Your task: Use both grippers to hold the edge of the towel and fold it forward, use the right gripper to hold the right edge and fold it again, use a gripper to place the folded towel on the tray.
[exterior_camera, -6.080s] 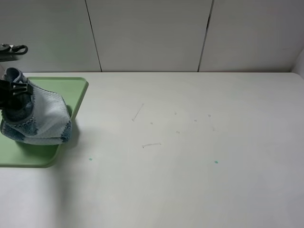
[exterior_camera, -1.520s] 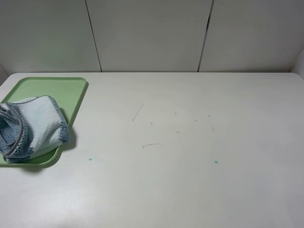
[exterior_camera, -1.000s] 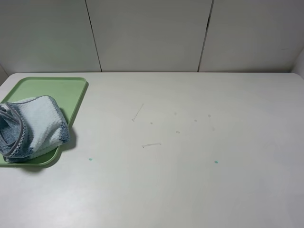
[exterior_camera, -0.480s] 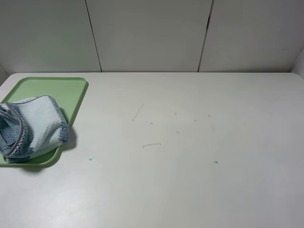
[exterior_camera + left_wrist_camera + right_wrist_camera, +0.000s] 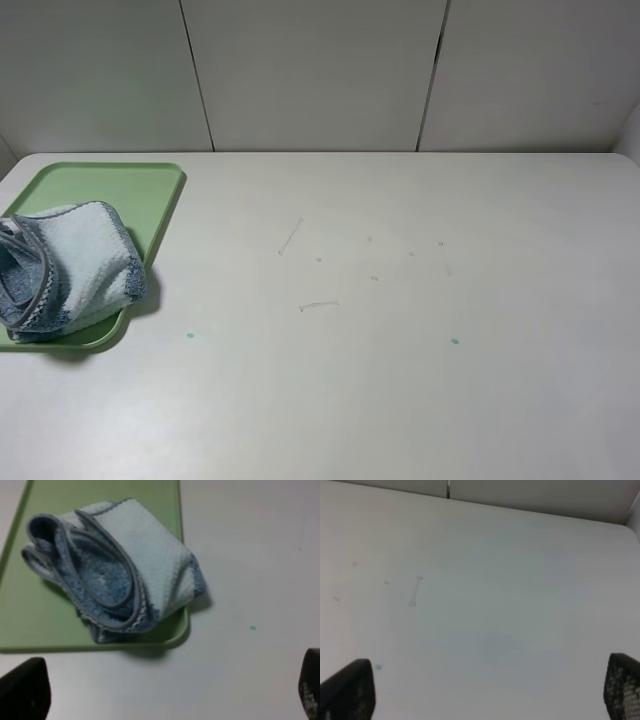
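The folded towel, blue and pale striped, lies loosely bunched on the light-green tray at the table's far left, its right part hanging over the tray's near-right corner. In the left wrist view the towel rests on the tray, its grey edge curling through the folds. My left gripper is open, back from the towel, with only its dark fingertips showing. My right gripper is open over bare table, fingertips wide apart. Neither gripper appears in the exterior high view.
The white table carries faint scuff marks and two small green specks. Pale wall panels close off the far side of the table.
Six seconds ago my left gripper was on the towel over the tray; it has let go and left the high view. The towel now lies settled and still.
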You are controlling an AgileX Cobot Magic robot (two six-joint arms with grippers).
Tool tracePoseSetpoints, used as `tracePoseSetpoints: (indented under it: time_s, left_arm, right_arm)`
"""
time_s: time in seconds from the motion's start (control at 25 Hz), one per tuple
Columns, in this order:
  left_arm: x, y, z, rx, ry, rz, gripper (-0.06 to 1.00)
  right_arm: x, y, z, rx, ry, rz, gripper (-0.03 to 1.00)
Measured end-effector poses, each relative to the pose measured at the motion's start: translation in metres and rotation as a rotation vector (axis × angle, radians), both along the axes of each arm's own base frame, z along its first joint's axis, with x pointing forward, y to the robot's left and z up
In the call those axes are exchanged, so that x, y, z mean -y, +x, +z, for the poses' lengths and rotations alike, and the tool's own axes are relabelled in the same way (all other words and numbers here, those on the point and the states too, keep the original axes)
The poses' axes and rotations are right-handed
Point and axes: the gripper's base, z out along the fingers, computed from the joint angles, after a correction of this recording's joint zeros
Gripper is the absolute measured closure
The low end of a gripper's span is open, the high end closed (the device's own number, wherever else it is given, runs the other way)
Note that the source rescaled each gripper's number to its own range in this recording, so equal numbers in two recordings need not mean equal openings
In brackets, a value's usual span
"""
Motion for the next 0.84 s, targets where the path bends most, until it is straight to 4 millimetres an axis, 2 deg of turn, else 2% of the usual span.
tracePoseSetpoints:
  time_s: [0.24,0.84]
  left_arm:
    - [-0.001,-0.0004,0.0,0.0,0.0,-0.089,-0.05]
    - [-0.0006,-0.0004,0.0,0.0,-0.004,-0.094,-0.05]
  right_arm:
    - [0.0,0.0,0.0,0.0,0.0,0.0,-0.03]
    - [0.0,0.0,0.0001,0.001,0.0,0.0,-0.03]
